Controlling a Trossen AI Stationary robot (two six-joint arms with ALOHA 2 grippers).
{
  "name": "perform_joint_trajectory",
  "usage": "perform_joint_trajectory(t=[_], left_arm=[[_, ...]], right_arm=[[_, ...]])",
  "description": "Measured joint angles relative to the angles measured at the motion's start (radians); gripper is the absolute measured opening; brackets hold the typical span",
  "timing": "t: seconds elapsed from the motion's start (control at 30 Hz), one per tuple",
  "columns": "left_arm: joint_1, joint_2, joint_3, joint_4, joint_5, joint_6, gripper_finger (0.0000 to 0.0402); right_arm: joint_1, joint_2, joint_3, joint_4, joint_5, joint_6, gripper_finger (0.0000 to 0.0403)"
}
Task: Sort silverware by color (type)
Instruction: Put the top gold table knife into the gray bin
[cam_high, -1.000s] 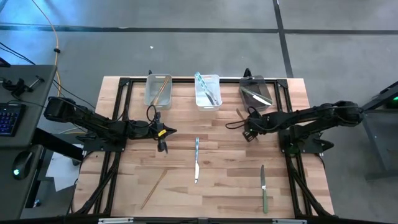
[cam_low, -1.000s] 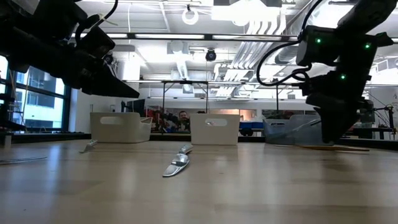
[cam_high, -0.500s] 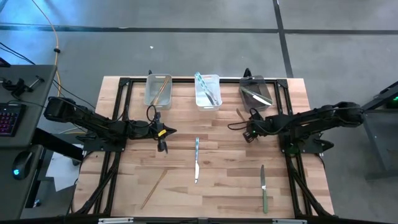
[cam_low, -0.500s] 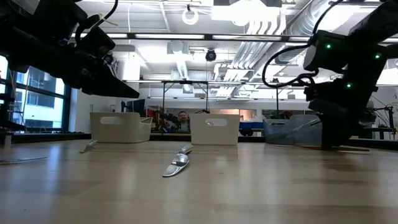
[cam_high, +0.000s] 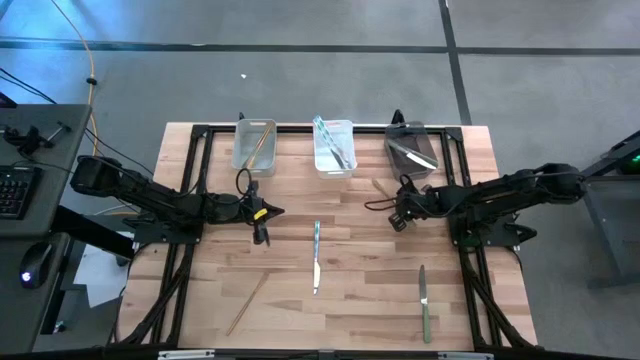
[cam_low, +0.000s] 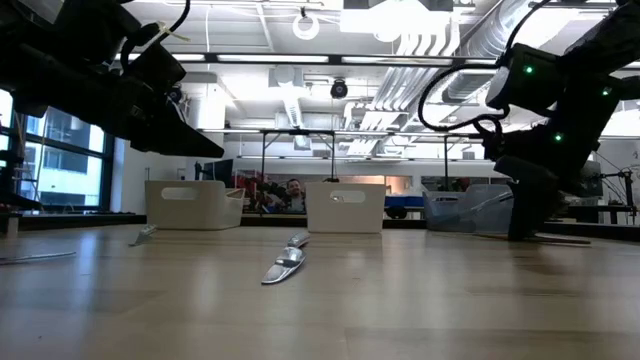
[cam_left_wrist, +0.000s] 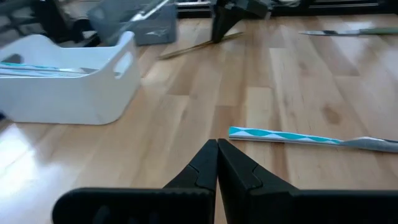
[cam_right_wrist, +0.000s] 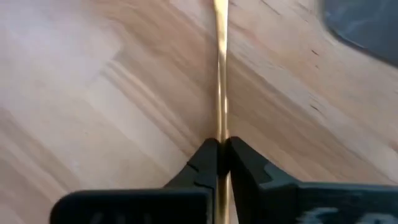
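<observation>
Overhead, three bins (cam_high: 333, 148) already hold cutlery; a teal knife (cam_high: 316, 256), dark knife (cam_high: 424, 302) and gold piece (cam_high: 247, 303) lie unsorted. Low down, nothing more shows. Wristwise, the right gripper (cam_right_wrist: 221, 149) pinches a gold utensil (cam_right_wrist: 220, 74) near the dark bin; the left gripper (cam_left_wrist: 217, 162) is pressed together, empty.

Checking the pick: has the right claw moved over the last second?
Yes. The right claw dropped to the table beside the dark bin, shut on the gold piece.
</observation>
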Motion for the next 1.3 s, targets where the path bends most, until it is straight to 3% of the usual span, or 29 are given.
perform_joint_trajectory(t=[0.13,0.33,0.57,0.87,1.03,1.3], left_arm=[[-0.001,0.000,0.000,0.000,0.067,-0.004,0.0000],[-0.012,0.000,0.000,0.006,0.061,-0.002,0.0000],[-0.077,0.034,0.038,0.012,0.038,0.024,0.0003],[-0.136,0.339,0.262,0.012,0.031,0.151,0.0051],[-0.137,0.518,0.398,0.011,0.007,0.240,0.0073],[-0.137,0.706,0.567,-0.004,-0.072,0.397,0.0090]], right_arm=[[0.047,0.003,-0.002,0.077,-0.034,-0.003,0.0009],[0.132,0.006,-0.005,0.211,-0.084,-0.003,0.0003],[0.216,0.089,-0.004,0.384,-0.066,0.015,0.0003],[0.266,0.268,0.051,0.515,-0.021,0.000,0.0003],[0.283,0.284,0.095,0.510,-0.048,-0.037,0.0003],[0.285,0.292,0.108,0.536,-0.068,-0.023,0.0003]])
